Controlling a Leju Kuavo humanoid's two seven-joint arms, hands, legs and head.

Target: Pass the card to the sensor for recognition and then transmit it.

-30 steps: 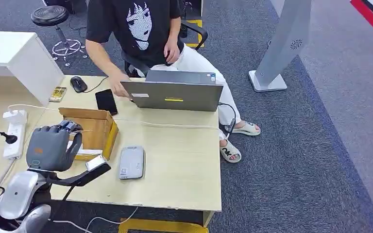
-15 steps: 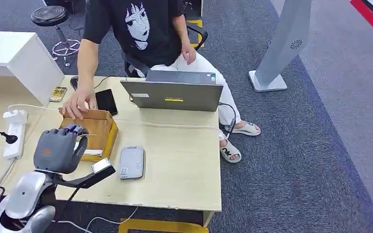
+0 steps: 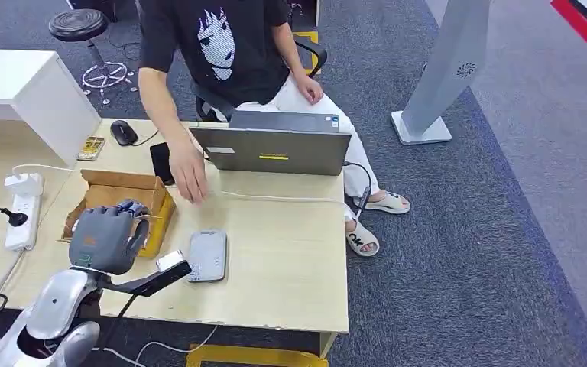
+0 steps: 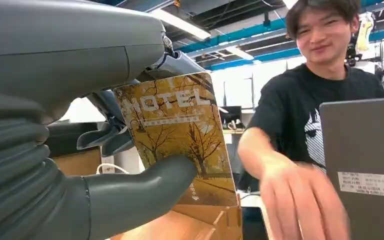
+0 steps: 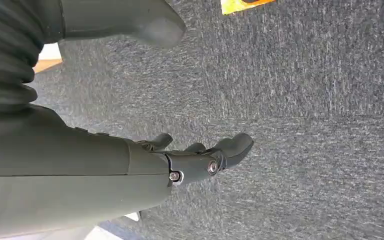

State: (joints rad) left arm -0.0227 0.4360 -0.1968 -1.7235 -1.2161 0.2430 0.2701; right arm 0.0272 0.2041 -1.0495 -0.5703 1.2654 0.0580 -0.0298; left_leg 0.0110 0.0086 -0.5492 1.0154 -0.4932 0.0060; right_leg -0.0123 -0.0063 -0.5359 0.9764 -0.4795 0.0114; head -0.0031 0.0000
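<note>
Left wrist view: hotel card (image 4: pixel 177 135) pinched in left hand (image 4: pixel 55 130).

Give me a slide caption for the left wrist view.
Left hand holds a hotel card upright, facing a person reaching forward beside a laptop.

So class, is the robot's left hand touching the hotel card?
Touching: in the left wrist view the left hand pinches the card, thumb pressed on its face.
</note>
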